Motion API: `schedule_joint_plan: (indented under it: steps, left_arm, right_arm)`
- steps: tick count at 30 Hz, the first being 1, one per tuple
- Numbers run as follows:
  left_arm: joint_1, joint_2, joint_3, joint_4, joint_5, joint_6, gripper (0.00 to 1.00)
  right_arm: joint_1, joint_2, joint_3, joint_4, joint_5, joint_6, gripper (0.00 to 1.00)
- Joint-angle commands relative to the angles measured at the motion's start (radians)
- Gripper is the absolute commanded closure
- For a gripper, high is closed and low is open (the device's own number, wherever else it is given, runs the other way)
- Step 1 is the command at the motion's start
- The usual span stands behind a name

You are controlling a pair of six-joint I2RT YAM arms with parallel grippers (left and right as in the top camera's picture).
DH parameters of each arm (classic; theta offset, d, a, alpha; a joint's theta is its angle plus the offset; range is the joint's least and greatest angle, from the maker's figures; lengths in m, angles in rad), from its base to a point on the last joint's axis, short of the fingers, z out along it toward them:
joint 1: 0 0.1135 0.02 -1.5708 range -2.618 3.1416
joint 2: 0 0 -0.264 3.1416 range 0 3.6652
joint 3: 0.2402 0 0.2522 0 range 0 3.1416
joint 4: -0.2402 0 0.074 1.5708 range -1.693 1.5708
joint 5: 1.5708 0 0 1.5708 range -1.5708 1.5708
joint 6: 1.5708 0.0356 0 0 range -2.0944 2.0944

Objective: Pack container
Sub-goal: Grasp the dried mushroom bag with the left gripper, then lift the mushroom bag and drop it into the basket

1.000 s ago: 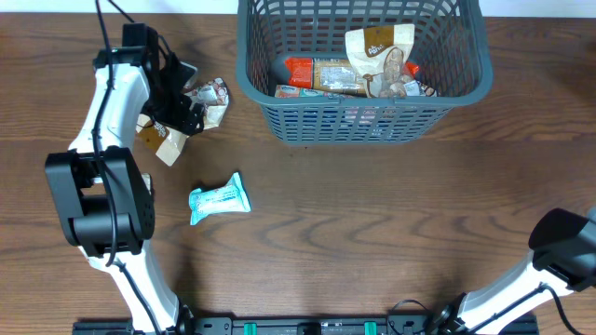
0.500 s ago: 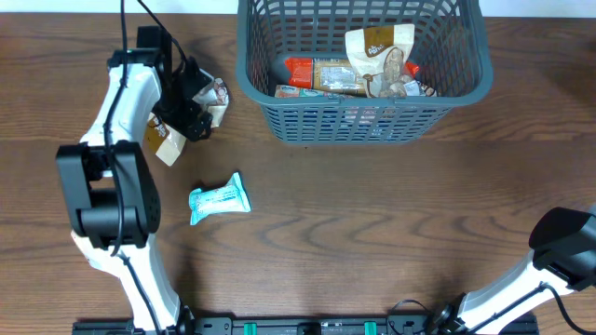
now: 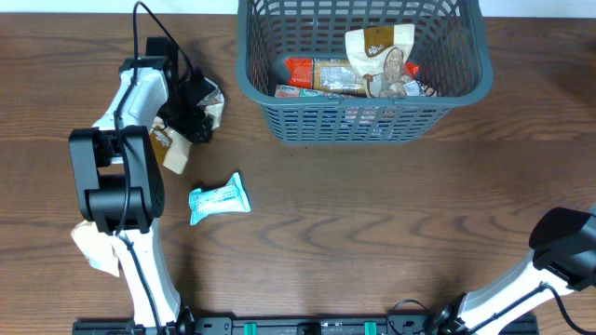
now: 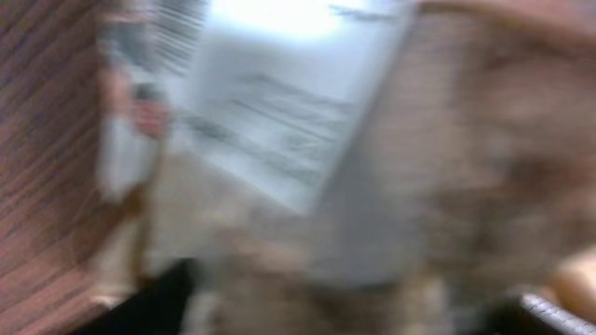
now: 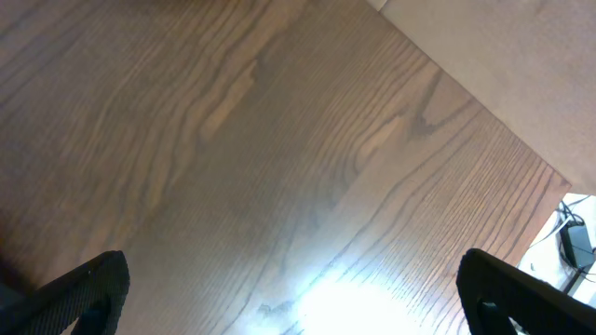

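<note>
From overhead, the basket stands at the counter's far edge, centre-right, with packets lying inside. The left pincer is down on a silver packet left of the basket, its other end brown. A teal packet lies nearer, apart.

The left wrist view is blurred. A pale printed wrapper fills it, and I cannot tell how the jaws stand or whether they grip.

In the right wrist view, the right pincer gapes wide over bare wood, holding nothing.
</note>
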Motion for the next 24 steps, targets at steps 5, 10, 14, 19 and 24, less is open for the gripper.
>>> schedule_joint_plan:
  steps: [5, 10, 14, 19, 24]
  left_arm:
    - [0.003, 0.02, 0.0, 0.001, -0.022, 0.002, 0.94]
    - [0.003, 0.015, 0.002, 0.002, -0.026, -0.048, 0.94]
    - [0.01, -0.015, 0.019, 0.005, -0.029, -0.218, 0.94]
    - [0.038, -0.131, 0.038, 0.003, -0.029, -0.411, 0.94]
    - [0.016, -0.352, 0.039, -0.027, -0.03, -0.421, 0.94]
  right_arm:
    - [-0.006, -0.005, -0.006, -0.001, -0.005, -0.013, 0.01]
    - [-0.006, -0.005, -0.006, -0.001, -0.019, -0.013, 0.01]
    - [-0.006, -0.005, -0.005, 0.003, -0.018, -0.013, 0.01]
    - [-0.008, -0.005, -0.006, 0.027, -0.013, -0.013, 0.01]
    - [-0.008, -0.005, -0.006, 0.051, -0.015, -0.012, 0.01]
